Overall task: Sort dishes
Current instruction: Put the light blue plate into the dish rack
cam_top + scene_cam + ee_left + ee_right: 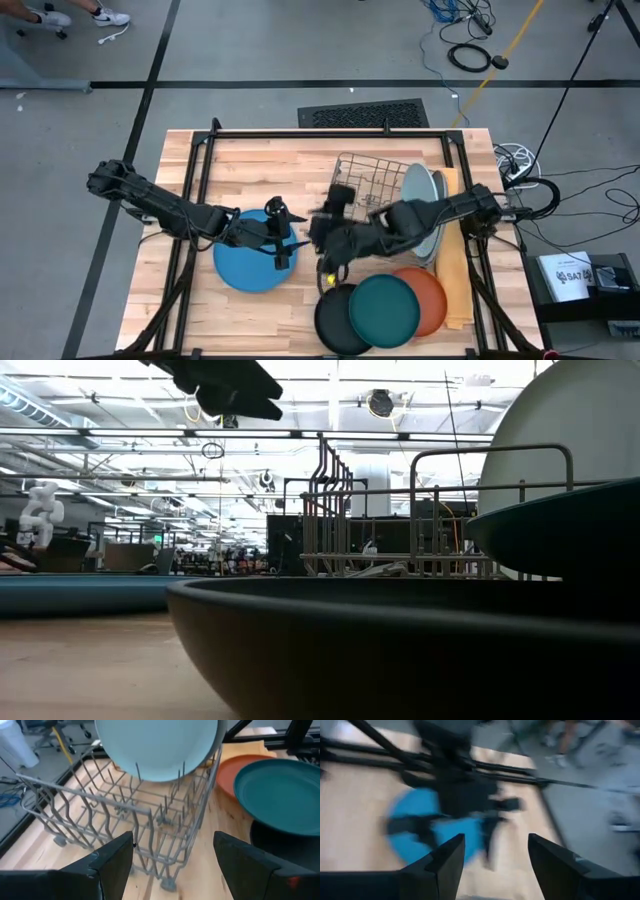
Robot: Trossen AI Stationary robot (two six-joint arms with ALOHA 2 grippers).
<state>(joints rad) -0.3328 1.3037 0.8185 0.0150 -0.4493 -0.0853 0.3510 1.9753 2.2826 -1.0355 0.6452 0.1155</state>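
A medium blue plate (250, 265) lies flat on the table's left half. My left gripper (290, 238) hovers open over its right rim, pointing at the wire rack (115, 815). My right gripper (320, 238) hangs open just right of it, facing the blue plate (420, 827), nothing between its fingers. A pale blue plate (155, 745) stands on edge between the rack's tines, with a grey plate (570, 440) behind it. Near the front edge the dark teal plate (385, 310) lies partly on the black plate (335, 322) and the orange plate (430, 300).
The wire rack (372, 185) stands at mid-table toward the far side. A yellow cloth (455, 265) lies along the right edge under the orange plate. A black frame (330, 133) borders the table. Bare wood shows at the front left (170, 310).
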